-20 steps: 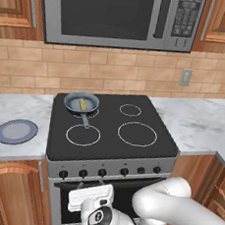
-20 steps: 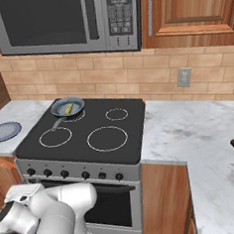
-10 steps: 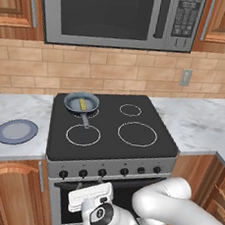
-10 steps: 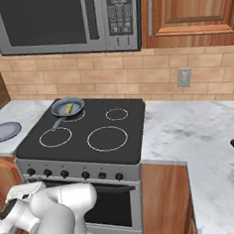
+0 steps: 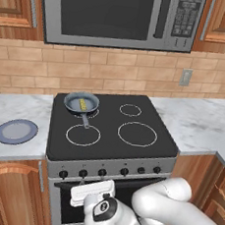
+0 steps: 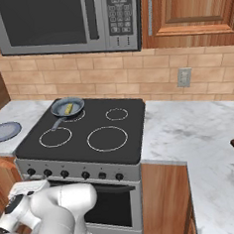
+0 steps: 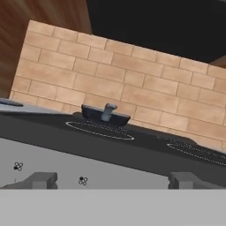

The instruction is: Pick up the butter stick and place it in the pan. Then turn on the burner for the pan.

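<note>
Pale yellow, the butter stick (image 5: 82,102) already lies in the pan (image 5: 81,103) on the back-left burner (image 5: 82,110). The gripper (image 7: 113,180), spread wide and empty, has risen slightly toward the stove knobs (image 7: 18,166), so switching on the burner remains.

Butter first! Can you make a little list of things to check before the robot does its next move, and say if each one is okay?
1. Butter stick lies inside the pan: ok.
2. Pan sits on the rear left ring of the cooktop: ok.
3. Burner under the pan glowing red: not ok, no glow shows.
4. Gripper open and holding nothing: ok.
5. Gripper low in front of the stove, facing the knobs: ok.
6. Which knob runs the pan's burner: cannot tell, no markings are readable.
</note>
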